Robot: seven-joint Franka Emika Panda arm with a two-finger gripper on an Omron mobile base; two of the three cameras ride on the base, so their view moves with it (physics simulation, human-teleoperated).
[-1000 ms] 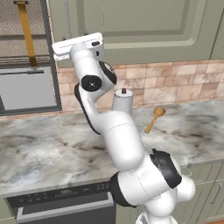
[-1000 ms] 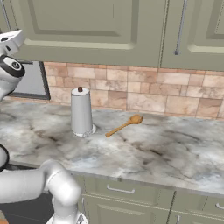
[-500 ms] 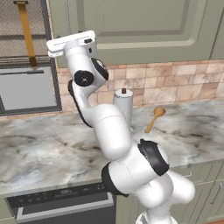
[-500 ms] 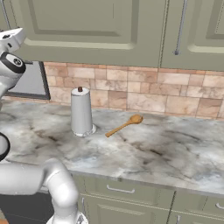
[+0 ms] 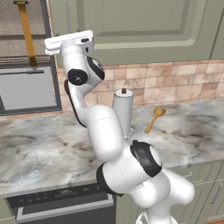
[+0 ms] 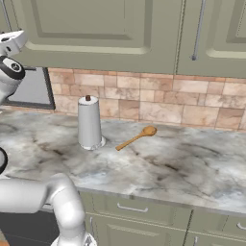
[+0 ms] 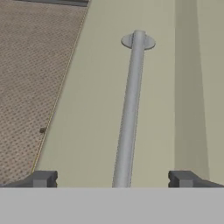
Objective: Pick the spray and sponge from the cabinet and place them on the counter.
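Note:
The olive-green cabinet has its panelled door closed, so the spray and the sponge are hidden. Its long thin metal bar handle runs up the door between my two fingertips. My gripper is open, with one finger on each side of the bar and not touching it. From the left base view my white hand is raised against the door's left edge, just below the handle. My hand also sits at the left border of the right base view. The marble counter lies below.
A white paper-towel roll and a wooden spoon rest on the counter. Left of the cabinet is a wire-mesh unit with an orange strap. Another cabinet handle hangs to the right.
My hand has shifted a little left along the cabinet door towards the handle, and the arm's lower links have swung round. The roll and spoon have not moved.

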